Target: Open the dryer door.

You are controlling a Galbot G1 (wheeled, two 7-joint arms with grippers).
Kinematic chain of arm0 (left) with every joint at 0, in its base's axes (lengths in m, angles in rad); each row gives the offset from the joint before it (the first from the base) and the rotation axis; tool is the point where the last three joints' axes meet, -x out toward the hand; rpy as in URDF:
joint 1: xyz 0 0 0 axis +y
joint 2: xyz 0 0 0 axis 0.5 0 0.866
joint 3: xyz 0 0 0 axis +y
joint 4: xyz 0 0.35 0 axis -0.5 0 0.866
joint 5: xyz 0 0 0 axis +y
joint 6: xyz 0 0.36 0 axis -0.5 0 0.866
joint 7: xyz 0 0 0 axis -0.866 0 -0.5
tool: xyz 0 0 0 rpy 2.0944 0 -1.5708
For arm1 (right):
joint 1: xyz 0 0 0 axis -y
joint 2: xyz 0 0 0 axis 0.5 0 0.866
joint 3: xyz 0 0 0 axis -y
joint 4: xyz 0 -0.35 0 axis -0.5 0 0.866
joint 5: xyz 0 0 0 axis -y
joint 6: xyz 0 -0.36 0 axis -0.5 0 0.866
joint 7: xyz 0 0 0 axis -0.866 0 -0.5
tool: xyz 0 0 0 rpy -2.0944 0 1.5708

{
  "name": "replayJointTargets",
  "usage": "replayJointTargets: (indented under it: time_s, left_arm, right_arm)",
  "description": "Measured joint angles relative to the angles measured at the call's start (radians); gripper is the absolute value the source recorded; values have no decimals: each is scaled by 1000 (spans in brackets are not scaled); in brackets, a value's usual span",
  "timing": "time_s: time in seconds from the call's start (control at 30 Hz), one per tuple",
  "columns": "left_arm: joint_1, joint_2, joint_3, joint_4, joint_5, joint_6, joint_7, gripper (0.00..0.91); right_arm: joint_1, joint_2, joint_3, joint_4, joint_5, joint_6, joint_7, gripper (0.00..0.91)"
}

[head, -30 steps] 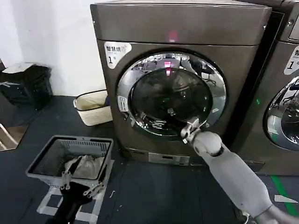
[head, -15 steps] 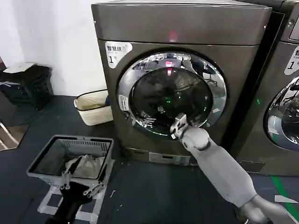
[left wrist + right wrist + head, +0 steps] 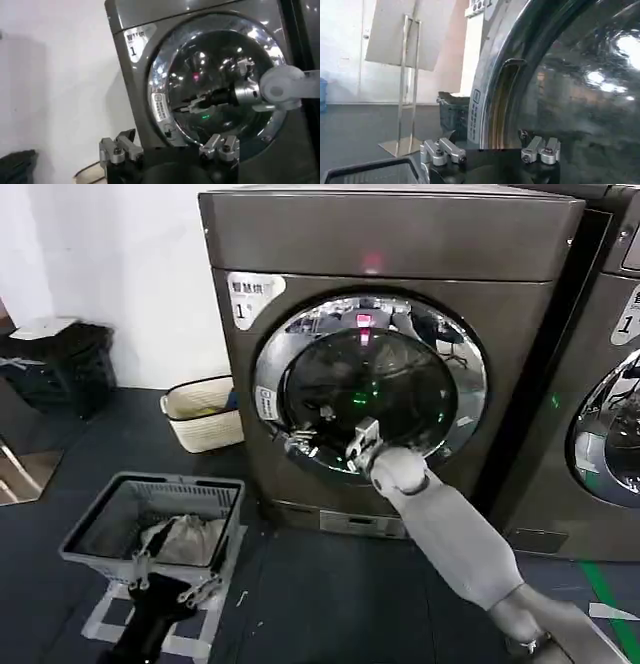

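Left gripper (image 3: 172, 582): parked low, well in front of the dryer, hanging over the grey laundry basket (image 3: 95, 549); in the left wrist view its fingers (image 3: 117, 150) stand apart with nothing between them
Right gripper (image 3: 358, 446): stretched forward to the dryer door, at the lower part of the glass toward the door's left side; whether its fingers are apart or together I cannot tell
Dryer door (image 3: 370, 389): shut, lying flat in the front of the dryer, chrome rim all round dark glass
Door recess (image 3: 506, 102): a dark pocket in the rim, just beyond the right gripper in the right wrist view
Dryer (image 3: 400, 244): straight ahead, with a white "1" sticker (image 3: 248, 296) at its upper left corner
Wicker basket (image 3: 200, 412): on the floor beside the dryer's left side, against the wall
Risk: the fingertips look to be on glass rather than in the recess, so a pull from here would likely slip off the smooth chrome and leave the latch closed
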Motion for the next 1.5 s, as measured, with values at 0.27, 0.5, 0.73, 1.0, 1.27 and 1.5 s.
replayJointTargets:
  time_s: [0.27, 0.5, 0.73, 1.0, 1.27, 1.5]
  left_arm:
    - [0, -2, 1, 0, 0, -1, 0, 907]
    - [1, -3, 2, -2, 0, -2, 0, 907]
    - [4, -4, 2, -4, 0, -3, 0, 907]
    - [5, -7, 2, -4, -1, -3, 0, 907]
    - [5, -8, 3, -4, -1, -4, 0, 907]
    - [4, -8, 3, -2, -2, -5, 0, 907]
  right_arm:
    - [18, 27, -15, -30, -6, 2, -4, 907]
    - [36, 52, -25, -59, -9, 10, -8, 907]
    - [51, 67, -31, -81, -12, 19, -22, 907]
    - [71, 80, -39, -97, -10, 19, -52, 907]
    - [72, 66, -45, -86, 5, 18, -122, 907]
    - [65, 48, -48, -71, 25, 20, -164, 907]
